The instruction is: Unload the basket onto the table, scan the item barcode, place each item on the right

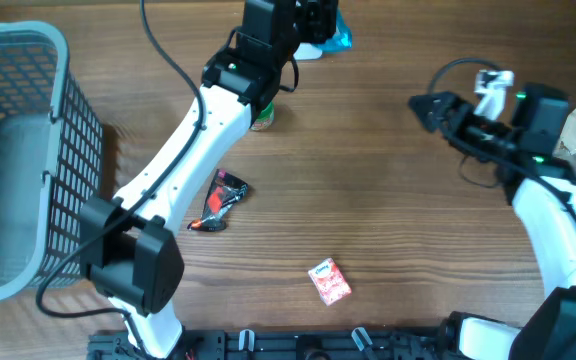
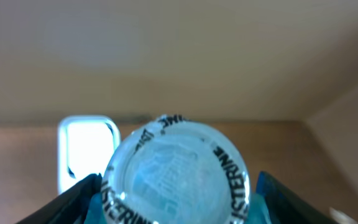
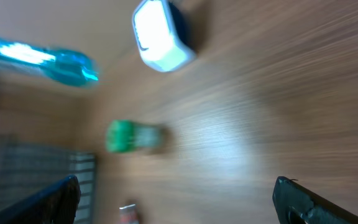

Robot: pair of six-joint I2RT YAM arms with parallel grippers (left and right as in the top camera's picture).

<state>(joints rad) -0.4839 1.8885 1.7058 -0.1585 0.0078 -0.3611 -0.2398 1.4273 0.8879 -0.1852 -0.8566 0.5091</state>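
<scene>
Left pincer (image 2: 176, 202) clamps the slick, round clear-blue plastic bottle (image 2: 176, 168), which might slip while scanning; right pincer (image 3: 176, 182) gapes empty.

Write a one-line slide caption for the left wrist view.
Left gripper clamps a blue Listerine bottle, cap toward camera, white boxy device on the table behind.

Overhead, even bright light falls on the wooden table (image 1: 388, 200), sharp, with soft faint shadows. In the left wrist view the Listerine bottle (image 2: 176, 171) is in focus, and the scanner (image 2: 87, 152) behind it glares blown-out white. The right wrist view is smeared throughout.
</scene>
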